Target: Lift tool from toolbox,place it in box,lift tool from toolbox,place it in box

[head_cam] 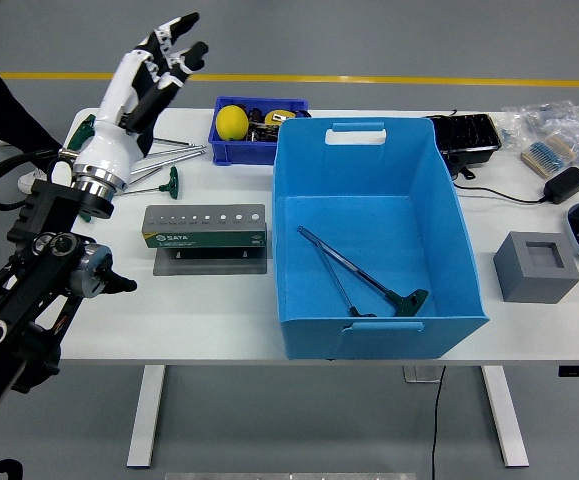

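Observation:
Two green-handled T wrenches [364,285] lie crossed on the floor of the big blue box [364,150]. My left hand [165,52] is raised high over the table's far left, fingers spread and empty. Below it several more green-handled T wrenches [164,183] lie on the table, partly hidden by my wrist. The grey and green tool holder [205,227] stands left of the box. My right arm is out of view.
A small blue bin [239,148] with a yellow ball [232,121] stands behind the box. A black tray [464,137], a power adapter [561,183], bagged parts [554,125] and a grey block [535,265] are at the right. A person's dark clothing [4,110] shows at the far left.

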You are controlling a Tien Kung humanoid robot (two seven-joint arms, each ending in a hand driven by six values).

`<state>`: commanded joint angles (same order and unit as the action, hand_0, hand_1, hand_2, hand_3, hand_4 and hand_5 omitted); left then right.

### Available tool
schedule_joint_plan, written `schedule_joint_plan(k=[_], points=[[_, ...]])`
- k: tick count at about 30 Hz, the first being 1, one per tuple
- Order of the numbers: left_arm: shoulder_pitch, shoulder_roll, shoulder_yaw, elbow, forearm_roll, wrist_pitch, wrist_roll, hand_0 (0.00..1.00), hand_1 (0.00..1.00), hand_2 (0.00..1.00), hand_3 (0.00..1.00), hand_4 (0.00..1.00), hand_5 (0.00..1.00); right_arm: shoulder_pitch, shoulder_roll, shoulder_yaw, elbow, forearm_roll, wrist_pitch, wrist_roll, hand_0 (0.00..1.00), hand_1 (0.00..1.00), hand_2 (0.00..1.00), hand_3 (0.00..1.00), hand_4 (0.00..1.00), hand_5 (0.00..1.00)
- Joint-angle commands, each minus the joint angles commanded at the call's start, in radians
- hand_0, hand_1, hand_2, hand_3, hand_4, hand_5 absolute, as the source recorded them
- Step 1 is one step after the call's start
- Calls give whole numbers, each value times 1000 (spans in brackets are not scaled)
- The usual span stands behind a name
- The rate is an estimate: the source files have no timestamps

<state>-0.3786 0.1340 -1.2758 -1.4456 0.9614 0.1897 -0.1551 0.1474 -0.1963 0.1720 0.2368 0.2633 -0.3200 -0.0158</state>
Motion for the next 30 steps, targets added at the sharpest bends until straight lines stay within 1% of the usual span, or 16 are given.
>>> schedule_joint_plan(k=[1, 3, 5, 6, 7, 10, 11, 14, 16, 24, 25, 30], points=[[22, -10, -28, -11, -22, -7, 2, 727, 739, 894, 804, 918, 712, -1, 1, 0, 0, -1, 0, 0, 678, 640, 715, 562, 792, 723], [75, -26, -89, -33, -33, -20, 4, 727, 739, 894, 804, 918, 712, -2, 2, 0, -1, -6, 0, -1, 678, 640, 715, 562, 792, 723], [138, -32, -139, -57, -33, -29, -2, 727, 739, 894, 804, 918, 712, -4, 2, -3, -1, -4, 1, -1, 678, 640, 715, 562, 792, 723], [158, -32, -149, -63, -36, -31, -6, 725, 737, 890, 804, 914, 737, -5, 2, -5, -1, -1, 2, 0, 678, 639, 712, 562, 792, 723], [194, -28, -161, -72, -44, -34, -13, 725, 737, 890, 804, 914, 737, -8, 2, -8, -2, 7, 3, 2, 678, 639, 712, 562, 792, 723], [255, -13, -171, -83, -61, -46, -26, 725, 737, 890, 804, 914, 737, -14, 4, -19, -2, 31, 5, 10, 678, 639, 712, 562, 792, 723], [266, -10, -172, -85, -61, -50, -28, 725, 737, 890, 804, 914, 737, -15, 5, -20, -3, 34, 5, 10, 678, 639, 712, 562, 792, 723], [284, -6, -175, -92, -59, -57, -29, 724, 736, 888, 804, 915, 742, -14, 6, -12, -3, 15, 3, 4, 676, 638, 710, 561, 792, 723], [288, -7, -183, -95, -49, -60, -28, 724, 736, 888, 804, 915, 742, -14, 7, -4, -3, 2, 2, -1, 676, 638, 710, 561, 792, 723], [286, -2, -213, -92, -43, -64, -28, 722, 736, 887, 803, 907, 736, -15, 8, -1, -3, -4, 2, -5, 674, 638, 713, 561, 791, 724], [286, -3, -215, -91, -41, -65, -27, 722, 736, 888, 803, 901, 754, -15, 8, -2, -3, -1, 2, -4, 675, 638, 713, 561, 790, 724], [279, -9, -217, -86, -27, -71, -22, 722, 736, 888, 803, 901, 754, -13, 5, -12, -2, 16, 4, 3, 675, 638, 713, 561, 790, 724]])
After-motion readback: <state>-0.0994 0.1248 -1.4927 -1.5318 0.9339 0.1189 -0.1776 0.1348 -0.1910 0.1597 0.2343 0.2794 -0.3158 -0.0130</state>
